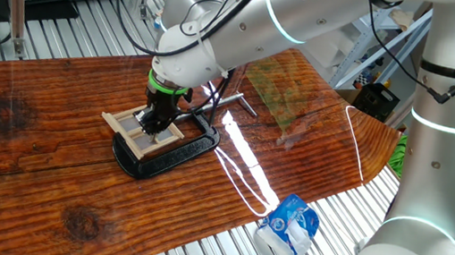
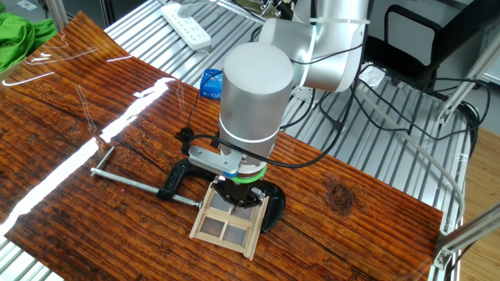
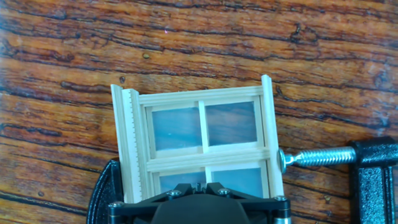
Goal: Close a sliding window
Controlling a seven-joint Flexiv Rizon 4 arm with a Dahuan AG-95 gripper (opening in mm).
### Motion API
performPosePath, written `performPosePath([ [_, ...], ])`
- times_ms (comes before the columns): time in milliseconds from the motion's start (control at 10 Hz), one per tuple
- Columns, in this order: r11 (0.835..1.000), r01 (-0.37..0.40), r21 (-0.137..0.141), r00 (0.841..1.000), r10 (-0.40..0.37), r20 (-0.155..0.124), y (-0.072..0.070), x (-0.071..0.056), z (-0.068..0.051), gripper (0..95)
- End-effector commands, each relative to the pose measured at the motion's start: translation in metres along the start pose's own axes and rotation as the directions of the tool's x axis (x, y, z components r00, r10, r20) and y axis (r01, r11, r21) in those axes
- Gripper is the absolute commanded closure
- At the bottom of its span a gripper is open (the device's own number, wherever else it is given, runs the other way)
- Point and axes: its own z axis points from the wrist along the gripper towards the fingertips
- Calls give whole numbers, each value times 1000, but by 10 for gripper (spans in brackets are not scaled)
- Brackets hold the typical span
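1. Flat on the reddish wooden tabletop [image 1: 28,134] lies the small pale-wood sliding window [image 3: 202,146], pinched by a black metal C-clamp [image 2: 176,183].
2. Directly above the window hangs the black two-finger gripper [image 1: 154,121]; its opening cannot be told.

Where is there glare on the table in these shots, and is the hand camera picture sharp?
One fixed view: a bright glare streak right of the sliding window. The other fixed view: glare bands on the table's left. Hand view: the sliding window and wood grain are sharp.
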Motion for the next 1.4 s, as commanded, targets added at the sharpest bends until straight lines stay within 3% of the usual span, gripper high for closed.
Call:
performPosePath([
  [100,1000,4,-1,1000,-4,3,-2,-1,1,950],
  [900,998,-59,-23,998,59,-19,2,2,-4,950],
  [1400,995,-100,-17,994,99,-37,0,-1,-33,950],
])
